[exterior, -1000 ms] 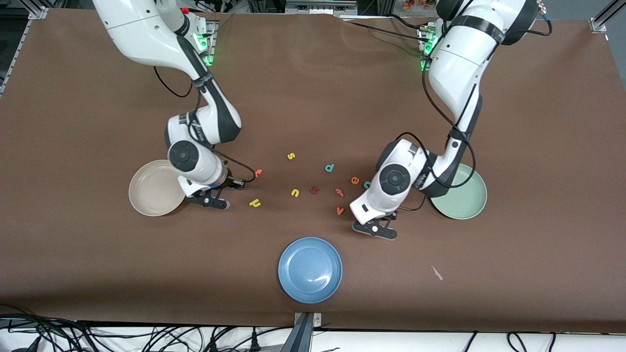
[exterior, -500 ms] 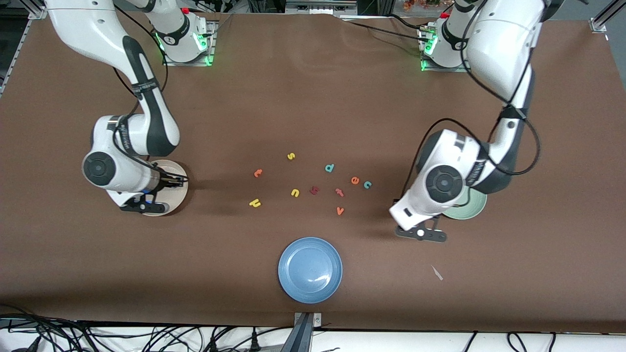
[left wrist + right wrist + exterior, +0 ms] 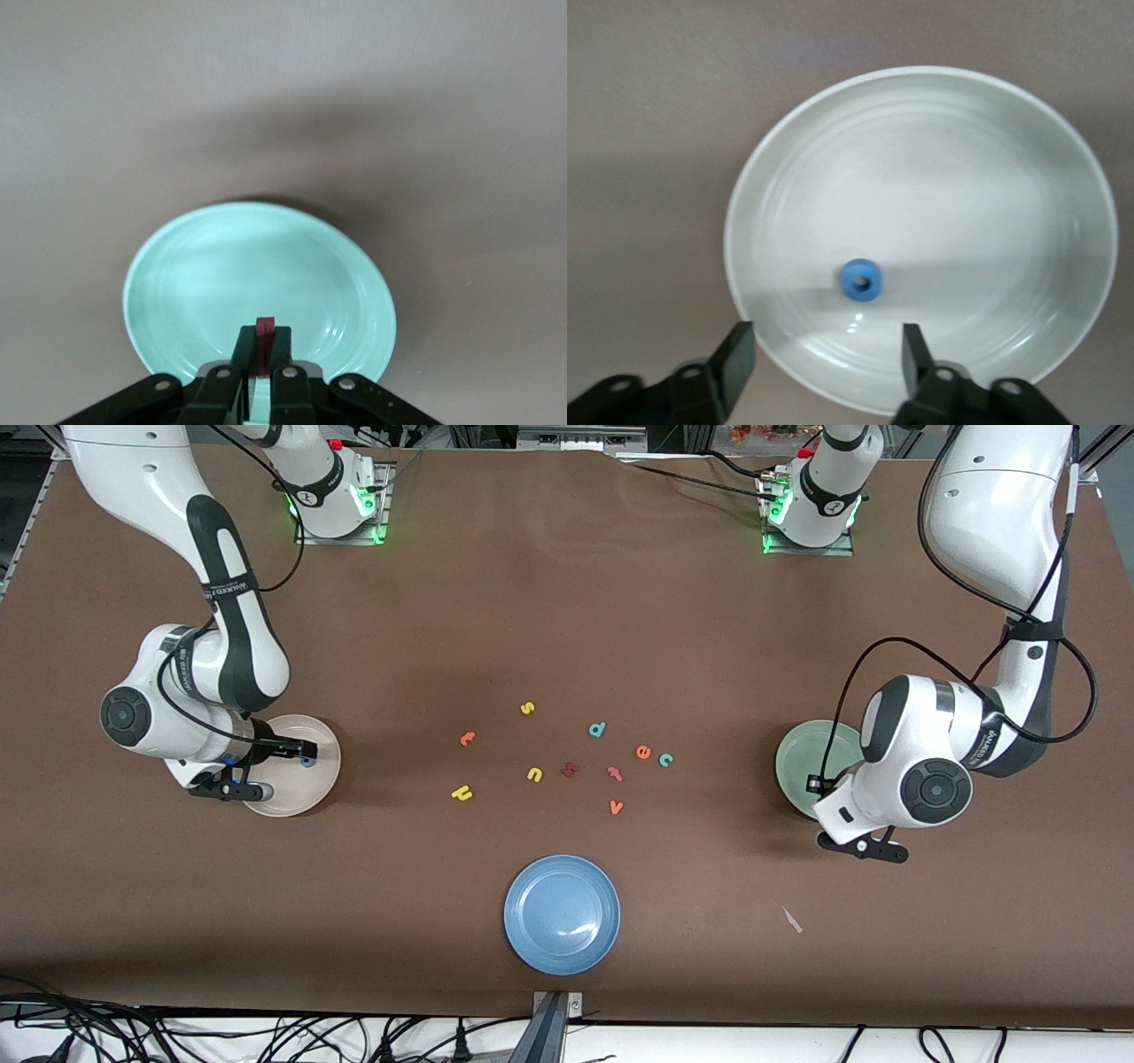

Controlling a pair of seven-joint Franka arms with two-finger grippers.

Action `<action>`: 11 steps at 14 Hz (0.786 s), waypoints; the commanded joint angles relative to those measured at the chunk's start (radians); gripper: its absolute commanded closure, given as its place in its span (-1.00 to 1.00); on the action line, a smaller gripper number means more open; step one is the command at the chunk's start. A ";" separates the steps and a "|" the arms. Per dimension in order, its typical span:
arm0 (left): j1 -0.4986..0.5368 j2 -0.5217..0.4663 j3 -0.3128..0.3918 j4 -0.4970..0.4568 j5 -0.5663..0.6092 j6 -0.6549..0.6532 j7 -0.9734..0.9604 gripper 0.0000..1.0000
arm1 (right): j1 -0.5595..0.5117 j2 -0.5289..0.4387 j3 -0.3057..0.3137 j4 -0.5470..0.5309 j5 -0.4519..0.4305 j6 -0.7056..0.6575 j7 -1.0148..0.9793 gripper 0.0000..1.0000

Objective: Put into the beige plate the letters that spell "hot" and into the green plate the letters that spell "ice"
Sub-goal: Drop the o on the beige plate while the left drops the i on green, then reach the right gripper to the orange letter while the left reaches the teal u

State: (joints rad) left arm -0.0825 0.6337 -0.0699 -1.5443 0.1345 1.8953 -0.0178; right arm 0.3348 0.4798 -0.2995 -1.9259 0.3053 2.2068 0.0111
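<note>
My right gripper (image 3: 266,769) hangs open over the beige plate (image 3: 319,779), and the blue "o" (image 3: 861,279) lies in that plate (image 3: 966,177), free of the open gripper (image 3: 828,354). My left gripper (image 3: 263,354) is shut on the dark red "i" (image 3: 264,330) above the green plate (image 3: 221,266), over the inside of the plate (image 3: 802,766). In the middle of the table lie the yellow "h" (image 3: 462,793), orange "t" (image 3: 467,738), orange "e" (image 3: 643,752) and teal "c" (image 3: 665,759).
Other letters lie among them: a yellow "s" (image 3: 527,708), yellow "u" (image 3: 534,774), teal "d" (image 3: 597,730), orange "v" (image 3: 616,807), a dark red letter (image 3: 570,770) and a pinkish-red one (image 3: 615,772). A blue plate (image 3: 562,913) sits nearest the front camera.
Both arms swung from the letters out to their plates. My right gripper opened and the blue "o" now lies in the beige plate. My left gripper stayed shut on the "i".
</note>
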 commanded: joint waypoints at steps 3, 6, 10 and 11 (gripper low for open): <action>0.037 -0.121 -0.013 -0.327 0.025 0.256 0.010 1.00 | 0.016 -0.040 0.153 -0.007 0.012 0.059 0.488 -1.00; 0.036 -0.109 -0.011 -0.366 0.025 0.332 0.009 0.93 | 0.070 -0.027 0.203 -0.007 0.008 0.140 0.751 -1.00; 0.026 -0.106 -0.013 -0.347 0.024 0.318 0.007 -1.00 | 0.191 0.031 0.201 -0.001 -0.003 0.241 0.946 -1.00; 0.021 -0.111 -0.014 -0.335 0.024 0.315 0.004 -1.00 | 0.210 0.045 0.201 -0.002 -0.003 0.258 0.967 -1.00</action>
State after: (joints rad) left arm -0.0581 0.5632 -0.0759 -1.8736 0.1345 2.2176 -0.0172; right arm 0.5142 0.4973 -0.0907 -1.9254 0.3069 2.4240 0.9244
